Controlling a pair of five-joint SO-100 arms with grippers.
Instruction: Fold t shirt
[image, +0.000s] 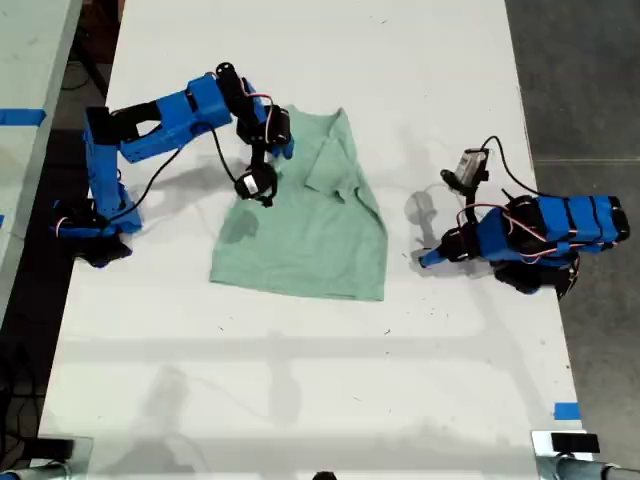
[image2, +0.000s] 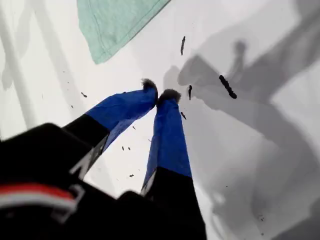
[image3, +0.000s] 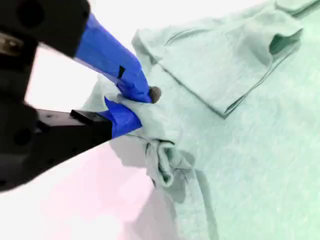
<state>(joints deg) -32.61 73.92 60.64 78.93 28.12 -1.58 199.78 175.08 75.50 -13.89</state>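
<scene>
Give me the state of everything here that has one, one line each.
t shirt: lying on the table, partly folded, one edge bunched and pinched.
my first end effector: shut on nothing, over bare table, apart from the shirt.
my second end effector: shut on the t shirt's bunched edge.
</scene>
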